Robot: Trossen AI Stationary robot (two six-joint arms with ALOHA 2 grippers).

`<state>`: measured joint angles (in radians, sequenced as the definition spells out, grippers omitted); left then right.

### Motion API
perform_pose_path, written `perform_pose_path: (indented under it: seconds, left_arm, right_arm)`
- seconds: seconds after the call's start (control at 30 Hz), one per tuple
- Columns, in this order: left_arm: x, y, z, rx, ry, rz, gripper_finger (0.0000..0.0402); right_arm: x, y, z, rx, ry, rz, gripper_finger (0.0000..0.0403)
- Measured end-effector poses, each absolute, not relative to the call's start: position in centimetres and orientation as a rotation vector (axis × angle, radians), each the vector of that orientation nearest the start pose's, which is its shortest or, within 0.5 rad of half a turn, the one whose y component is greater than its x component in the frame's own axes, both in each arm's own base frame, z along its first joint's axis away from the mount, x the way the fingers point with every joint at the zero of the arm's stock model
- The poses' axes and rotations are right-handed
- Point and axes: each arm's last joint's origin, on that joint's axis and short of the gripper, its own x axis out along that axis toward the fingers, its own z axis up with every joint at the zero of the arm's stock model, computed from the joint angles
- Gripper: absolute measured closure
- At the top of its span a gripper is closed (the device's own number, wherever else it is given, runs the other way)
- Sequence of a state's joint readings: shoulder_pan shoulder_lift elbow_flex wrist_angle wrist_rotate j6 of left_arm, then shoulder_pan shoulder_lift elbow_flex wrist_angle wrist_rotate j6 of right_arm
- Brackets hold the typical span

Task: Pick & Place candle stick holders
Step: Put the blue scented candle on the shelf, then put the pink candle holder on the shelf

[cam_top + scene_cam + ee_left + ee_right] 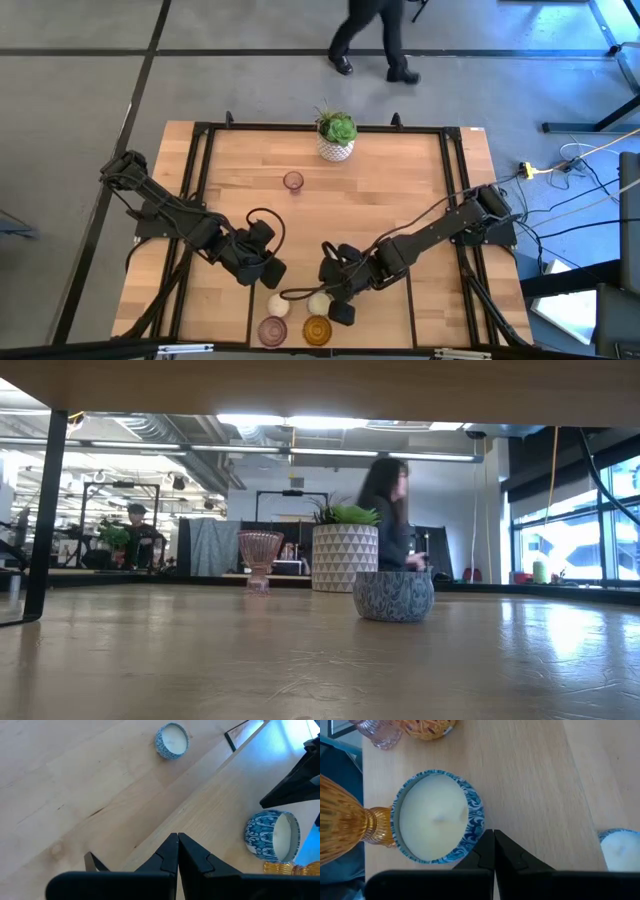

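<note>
early days by the look of it: four candle stick holders [296, 318] clustered at the near edge, two cream-white on top, a pink glass and an amber glass [317, 330] below. another pink glass holder [292, 181] well apart up the table, near the plant pot [336, 148]. left gripper [270, 270] pinched shut and empty, just beside the cluster. right gripper [329, 272] pinched shut too, holding nothing, right over a blue-patterned holder [437, 815] filled with cream wax. no tray or bin visible.
</note>
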<state>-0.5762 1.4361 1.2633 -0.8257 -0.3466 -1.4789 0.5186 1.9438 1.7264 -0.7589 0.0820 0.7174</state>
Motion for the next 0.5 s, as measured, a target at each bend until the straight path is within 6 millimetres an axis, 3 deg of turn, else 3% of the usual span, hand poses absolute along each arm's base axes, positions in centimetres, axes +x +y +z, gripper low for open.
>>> perform_pose_path:
  seconds: [0.3, 0.5]
  left_arm:
    - [24.6, -14.9, 30.2, -0.922, 0.815, 0.467, 0.04]
    - [24.6, -14.5, 30.4, -0.89, 0.742, 0.518, 0.04]
  right_arm:
    - [36.7, 20.7, 27.5, 0.336, 1.002, 0.004, 0.0403]
    - [35.2, 20.7, 29.3, 0.249, 0.912, -0.11, 0.0403]
